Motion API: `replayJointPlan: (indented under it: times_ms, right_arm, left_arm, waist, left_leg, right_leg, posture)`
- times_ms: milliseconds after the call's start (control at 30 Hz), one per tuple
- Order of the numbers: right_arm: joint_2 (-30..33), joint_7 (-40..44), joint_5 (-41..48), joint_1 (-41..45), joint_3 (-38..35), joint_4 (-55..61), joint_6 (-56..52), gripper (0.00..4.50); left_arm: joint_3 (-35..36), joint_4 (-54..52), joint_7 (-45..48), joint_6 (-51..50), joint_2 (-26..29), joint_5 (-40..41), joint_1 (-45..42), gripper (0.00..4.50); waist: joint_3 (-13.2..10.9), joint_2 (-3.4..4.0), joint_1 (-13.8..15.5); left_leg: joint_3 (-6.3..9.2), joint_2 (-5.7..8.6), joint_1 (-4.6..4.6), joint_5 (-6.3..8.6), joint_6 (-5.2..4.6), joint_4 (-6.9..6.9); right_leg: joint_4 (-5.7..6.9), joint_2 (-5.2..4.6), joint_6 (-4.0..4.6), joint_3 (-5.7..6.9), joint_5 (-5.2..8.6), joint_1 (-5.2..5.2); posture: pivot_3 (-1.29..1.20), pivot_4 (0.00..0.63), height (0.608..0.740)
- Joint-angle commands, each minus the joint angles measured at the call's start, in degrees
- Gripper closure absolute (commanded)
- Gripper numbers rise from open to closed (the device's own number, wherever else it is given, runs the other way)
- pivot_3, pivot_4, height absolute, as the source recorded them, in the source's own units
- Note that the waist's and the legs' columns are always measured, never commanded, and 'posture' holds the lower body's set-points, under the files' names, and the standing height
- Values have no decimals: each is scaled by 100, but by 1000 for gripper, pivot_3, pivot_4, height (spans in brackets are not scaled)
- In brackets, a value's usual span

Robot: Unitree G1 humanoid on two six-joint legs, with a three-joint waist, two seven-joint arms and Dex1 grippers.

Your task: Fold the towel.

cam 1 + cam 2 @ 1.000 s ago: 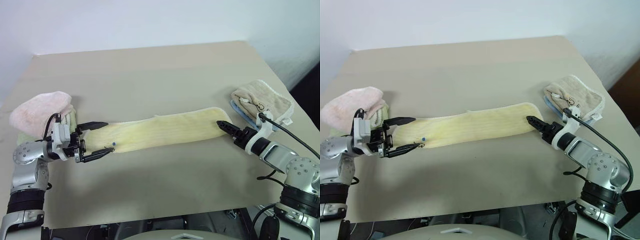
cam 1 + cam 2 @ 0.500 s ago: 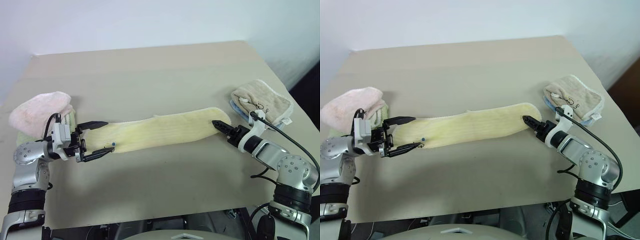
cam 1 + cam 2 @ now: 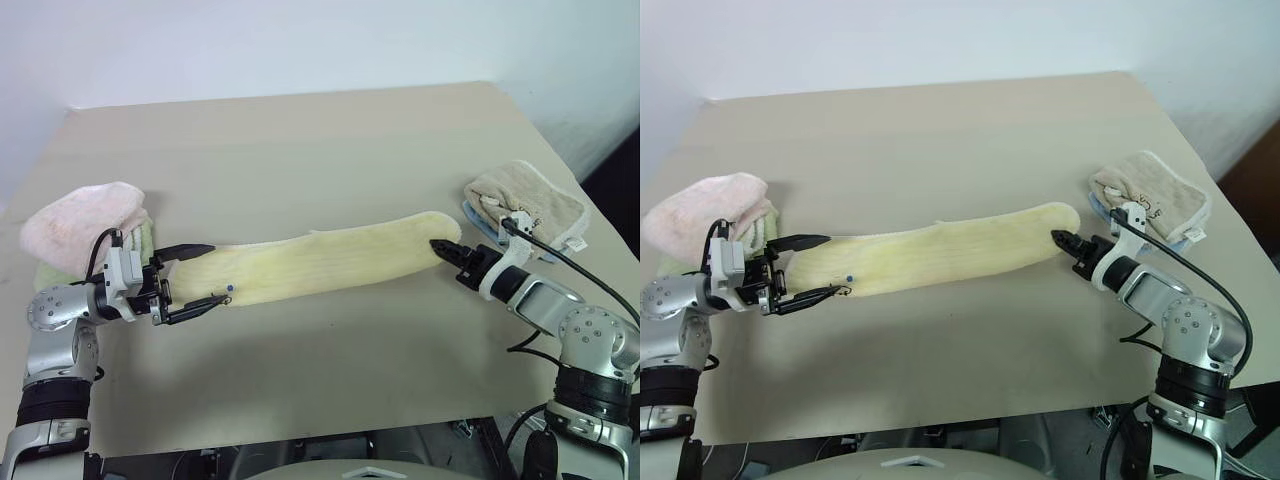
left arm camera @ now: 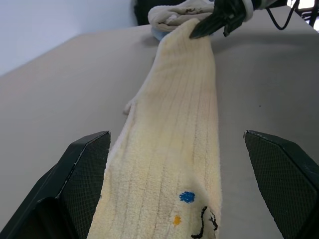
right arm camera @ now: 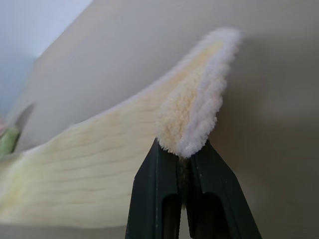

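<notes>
Broad bare table [image 3: 300, 150] toward twelve o'clock; pink towel [image 3: 80, 225] blocks nine, beige towel [image 3: 525, 200] three.

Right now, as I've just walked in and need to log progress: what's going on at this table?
A humanoid robot is folding a pale yellow towel stretched across the table. Its right gripper is shut on the towel's right end, lifting it slightly. The left gripper is open around the other end, not yet gripping.
</notes>
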State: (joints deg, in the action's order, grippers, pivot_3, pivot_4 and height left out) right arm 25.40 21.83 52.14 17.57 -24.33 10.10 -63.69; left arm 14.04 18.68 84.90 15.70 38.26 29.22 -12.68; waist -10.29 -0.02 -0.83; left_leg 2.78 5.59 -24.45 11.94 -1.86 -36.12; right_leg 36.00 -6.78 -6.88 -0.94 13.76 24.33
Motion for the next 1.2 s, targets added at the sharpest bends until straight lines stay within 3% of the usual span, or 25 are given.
replayJointPlan:
  times_ms: [33,200,533,900,1133,1200]
  right_arm:
    - [206,513,415,273,412,661,-124,4438]
    - [346,913,279,450,1181,892,-7,4438]
    - [-189,896,-786,898,2559,118,614,4438]
    - [-563,960,-1317,958,2987,-141,801,4438]
    - [-478,1084,-1482,844,3210,66,786,4438]
    - [-431,1119,-1576,838,3270,114,818,3930]
  left_arm:
    - [27,36,19,124,49,3,-123,0]
    - [29,103,10,177,46,-15,-170,0]
    - [24,117,-34,235,25,-33,-178,0]
    - [11,122,-89,271,22,-46,-208,0]
    - [-15,152,-84,287,16,-57,-241,0]
    - [-30,172,-81,294,4,-69,-264,0]
  waist:
    - [0,-1,-15]
    - [0,-3,7]
    - [0,-5,8]
    - [0,-5,6]
    - [0,-5,6]
    - [0,-4,5]
  left_leg:
    - [0,-1,0,0,0,0]
    - [3,-4,0,1,-1,2]
    - [5,-4,-3,8,7,8]
    - [5,-3,-3,8,8,11]
    - [5,-3,-3,8,8,12]
    - [5,-3,-2,8,8,12]
  right_leg:
    - [1,0,0,0,0,0]
    - [-13,0,1,7,1,1]
    - [-34,1,2,9,-3,7]
    - [-34,3,-4,10,-9,10]
    - [-33,4,-5,10,-10,11]
    - [-33,5,-5,11,-10,11]
  posture:
    - [0,150,728]
    - [0,150,728]
    - [0,150,728]
    - [0,150,728]
    - [0,150,728]
    - [0,150,728]
